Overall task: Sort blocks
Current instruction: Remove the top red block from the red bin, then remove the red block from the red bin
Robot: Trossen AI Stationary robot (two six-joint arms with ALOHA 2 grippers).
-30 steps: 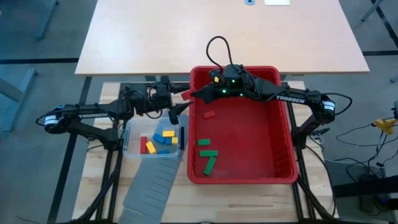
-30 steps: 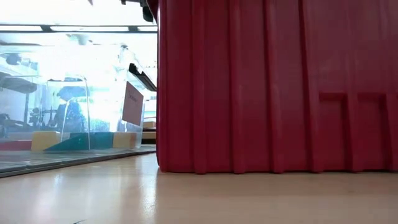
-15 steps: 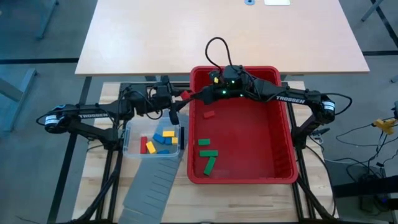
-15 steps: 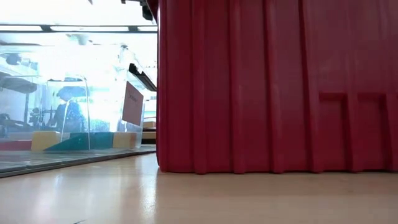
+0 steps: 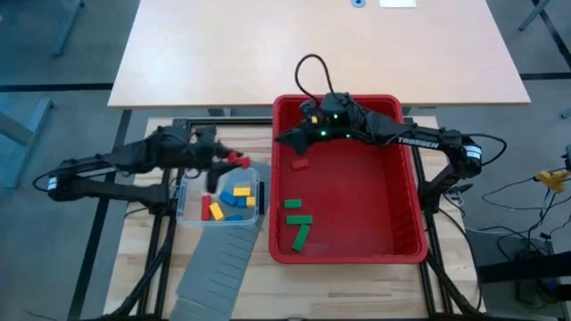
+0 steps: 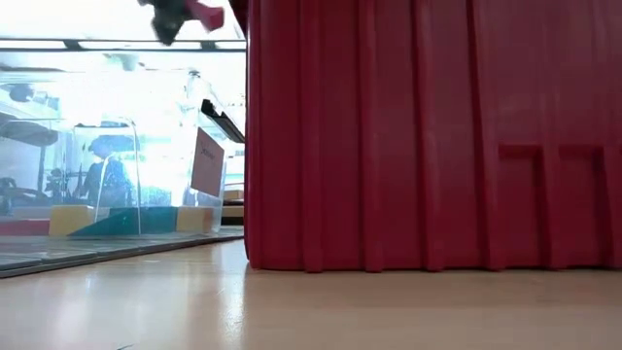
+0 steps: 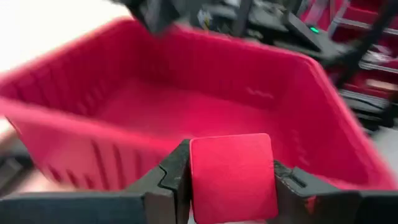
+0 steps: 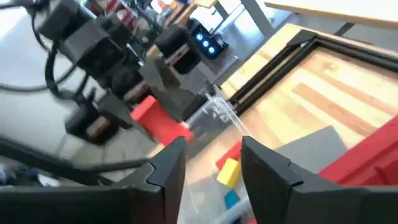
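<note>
Taken over from the right gripper since the earlier frame, a red block [image 5: 237, 160] is clamped in the left gripper [image 5: 234, 160] above the clear tub [image 5: 183, 203], release likely next; the right gripper [image 5: 278, 138] stands empty, parted.

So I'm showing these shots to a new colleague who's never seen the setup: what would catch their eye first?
First, the big red plastic bin at the table's centre, holding green blocks and one small red block. Next, the left tool, shut on a red plastic block above the small clear plastic tub of yellow, red and blue blocks. The right tool hangs empty over the bin's far-left corner.
</note>
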